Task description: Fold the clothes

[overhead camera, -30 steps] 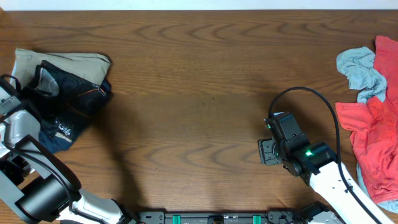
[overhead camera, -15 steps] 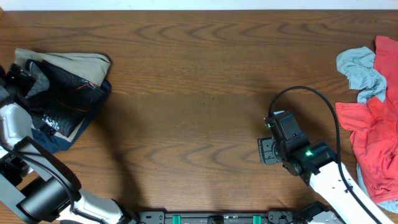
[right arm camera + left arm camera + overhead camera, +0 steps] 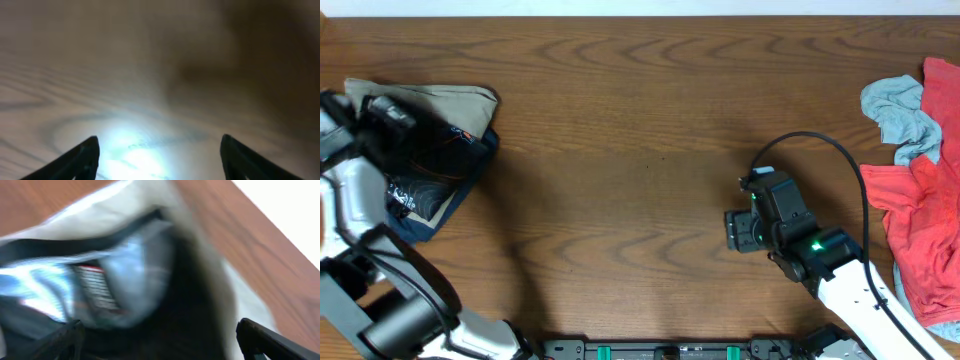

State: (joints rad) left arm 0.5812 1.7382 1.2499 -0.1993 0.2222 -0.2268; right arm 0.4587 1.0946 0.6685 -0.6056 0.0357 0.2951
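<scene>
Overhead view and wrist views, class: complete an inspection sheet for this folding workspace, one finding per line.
Surface: brown wood-grain table.
Job's things: black sports jersey with orange lines, bunched at the left, lying over a plain beige garment and a navy garment.
Clutter: red garment and light blue-grey garment heaped at the right edge.
Grippers: left gripper open over the jersey; right gripper open above bare wood.
Cables: black cable looping from the right arm.
Surroundings: pale strip beyond the far edge.
</scene>
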